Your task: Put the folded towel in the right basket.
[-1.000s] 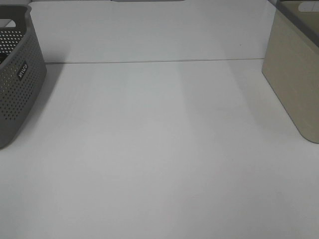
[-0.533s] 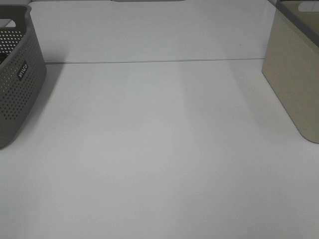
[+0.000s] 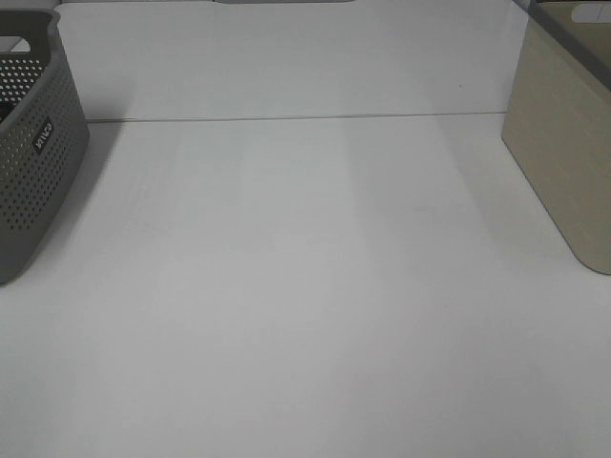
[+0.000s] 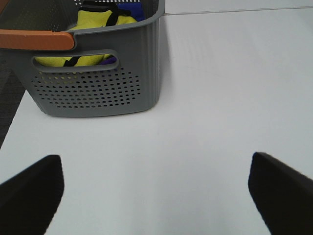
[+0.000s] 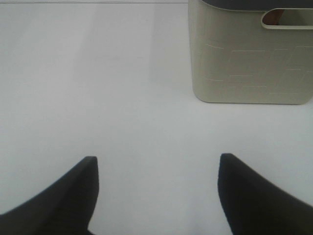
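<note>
The right basket (image 3: 563,143) is beige with a dark rim and stands at the table's right edge; it also shows in the right wrist view (image 5: 244,63). No folded towel lies on the table. Yellow cloth (image 4: 98,19) and a bit of blue cloth (image 4: 139,11) lie inside the grey perforated left basket (image 4: 98,83); I cannot tell whether either is the towel. My left gripper (image 4: 155,159) is open and empty over bare table, short of the grey basket. My right gripper (image 5: 157,159) is open and empty, short of the beige basket. Neither gripper shows in the high view.
The grey basket (image 3: 33,162) stands at the table's left edge, with an orange handle (image 4: 36,39) across its top. The white table (image 3: 305,286) spans between the two baskets, with a seam line running across its far part.
</note>
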Motion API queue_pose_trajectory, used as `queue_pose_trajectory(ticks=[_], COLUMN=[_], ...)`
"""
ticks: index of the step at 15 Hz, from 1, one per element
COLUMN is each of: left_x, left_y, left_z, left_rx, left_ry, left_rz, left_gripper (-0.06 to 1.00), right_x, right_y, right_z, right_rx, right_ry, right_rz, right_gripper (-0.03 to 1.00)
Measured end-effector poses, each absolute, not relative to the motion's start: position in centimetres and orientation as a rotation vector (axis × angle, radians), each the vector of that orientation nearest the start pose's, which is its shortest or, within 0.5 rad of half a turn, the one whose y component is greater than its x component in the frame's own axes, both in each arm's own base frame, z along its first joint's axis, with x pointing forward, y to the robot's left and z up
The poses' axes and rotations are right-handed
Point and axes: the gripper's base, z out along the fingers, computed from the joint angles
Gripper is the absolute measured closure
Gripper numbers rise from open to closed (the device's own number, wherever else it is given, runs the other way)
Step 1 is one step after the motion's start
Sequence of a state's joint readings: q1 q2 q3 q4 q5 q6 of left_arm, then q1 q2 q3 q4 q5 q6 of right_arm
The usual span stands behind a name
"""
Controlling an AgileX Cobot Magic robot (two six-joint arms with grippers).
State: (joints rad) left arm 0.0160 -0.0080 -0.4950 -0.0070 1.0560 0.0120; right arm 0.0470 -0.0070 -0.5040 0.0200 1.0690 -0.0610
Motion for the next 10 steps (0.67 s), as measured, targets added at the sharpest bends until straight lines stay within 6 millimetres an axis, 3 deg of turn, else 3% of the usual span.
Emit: queue_pose_trajectory(ticks=[10], left_x=[-0.53], left_y=[-0.06], left_z=[27.62], left_rx=[-0.004], left_ry=[2.037], left_rz=[0.009], left_gripper=[-0.03], right_x=[-0.69], right_y=[0.13], right_z=[27.77], right_rx=[-0.111], right_ry=[2.038], right_rz=[0.015], right_gripper=[0.31])
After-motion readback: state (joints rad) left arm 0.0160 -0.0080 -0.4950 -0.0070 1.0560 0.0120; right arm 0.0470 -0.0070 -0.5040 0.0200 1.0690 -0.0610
